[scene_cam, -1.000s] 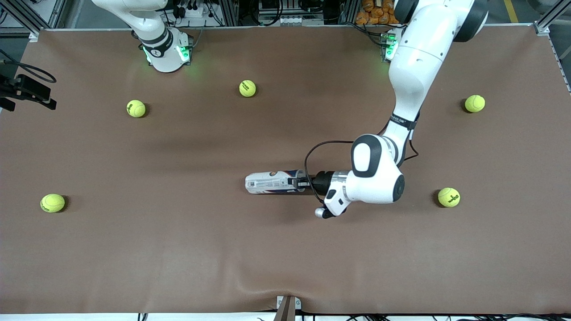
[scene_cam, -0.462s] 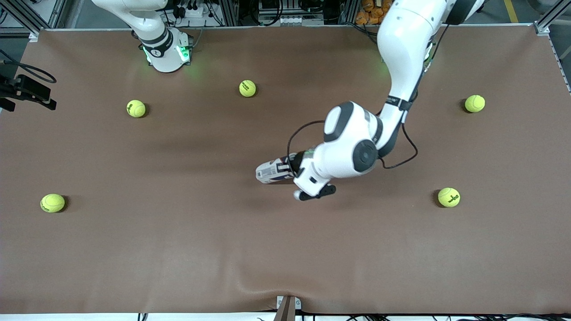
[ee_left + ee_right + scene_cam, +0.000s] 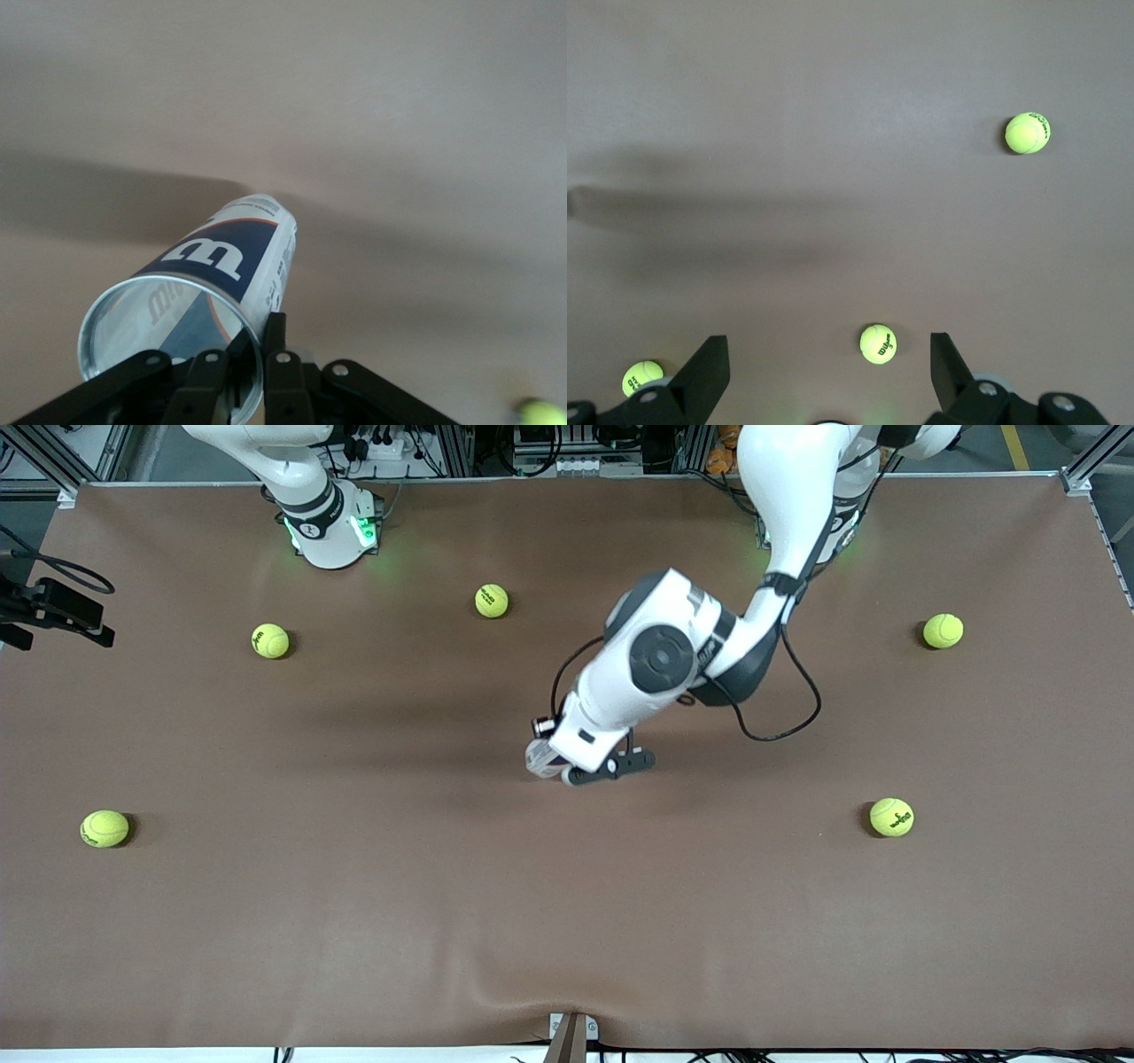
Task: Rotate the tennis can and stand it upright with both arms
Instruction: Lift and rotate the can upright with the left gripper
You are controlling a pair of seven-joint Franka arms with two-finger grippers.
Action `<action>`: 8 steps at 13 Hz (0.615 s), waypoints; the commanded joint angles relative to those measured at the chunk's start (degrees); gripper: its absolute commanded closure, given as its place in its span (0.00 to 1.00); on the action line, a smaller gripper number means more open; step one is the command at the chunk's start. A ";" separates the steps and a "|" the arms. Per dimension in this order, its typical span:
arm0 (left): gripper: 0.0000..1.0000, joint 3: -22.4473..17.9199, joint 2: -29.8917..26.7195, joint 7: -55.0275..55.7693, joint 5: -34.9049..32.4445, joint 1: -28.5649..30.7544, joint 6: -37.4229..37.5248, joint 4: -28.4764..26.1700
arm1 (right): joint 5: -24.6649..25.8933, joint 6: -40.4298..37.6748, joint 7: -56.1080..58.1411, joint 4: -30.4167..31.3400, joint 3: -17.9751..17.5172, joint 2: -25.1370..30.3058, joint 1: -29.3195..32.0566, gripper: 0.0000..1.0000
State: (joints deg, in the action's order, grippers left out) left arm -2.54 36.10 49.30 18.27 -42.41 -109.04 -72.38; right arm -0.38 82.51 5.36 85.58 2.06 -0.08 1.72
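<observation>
My left gripper [image 3: 257, 335] is shut on the rim of the tennis can [image 3: 221, 266], with one finger inside the open mouth and the other finger [image 3: 276, 329] outside the wall. The can shows a navy label with a white "W". It is tilted steeply, open end up, and its closed end hangs clear above the table. From the front, only a clear sliver of the can [image 3: 537, 759] shows under the left arm's hand [image 3: 592, 753], over the table's middle. My right gripper [image 3: 828, 359] is open and empty, high over the table by the right arm's base [image 3: 332, 531], where that arm waits.
Several yellow-green tennis balls lie scattered on the brown table [image 3: 354, 921]: one [image 3: 492, 600] and another [image 3: 270, 640] near the right arm's base, one [image 3: 891, 817] and one [image 3: 943, 631] toward the left arm's end. A black cable [image 3: 780, 726] loops off the left forearm.
The can was held roughly level above the table a second ago. The left arm has since swung its wrist up and over, tipping the can steeply and hiding most of it. The right arm has not moved.
</observation>
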 commanded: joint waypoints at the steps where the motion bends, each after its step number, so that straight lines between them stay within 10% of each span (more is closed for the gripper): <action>1: 1.00 -0.54 -3.66 2.03 -5.08 -1.00 6.63 -0.83 | 0.20 0.10 -0.70 -0.86 0.05 -0.45 -0.57 0.00; 8: 1.00 -1.07 -0.07 13.27 -13.96 -10.84 7.09 -0.57 | 0.20 0.02 -0.70 -0.95 0.05 -0.45 -0.31 0.00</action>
State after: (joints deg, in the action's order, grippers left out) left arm -2.59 34.99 61.60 6.01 -51.86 -101.23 -73.36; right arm -0.38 82.73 5.36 85.58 2.01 -0.21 1.64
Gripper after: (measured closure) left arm 0.943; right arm 0.000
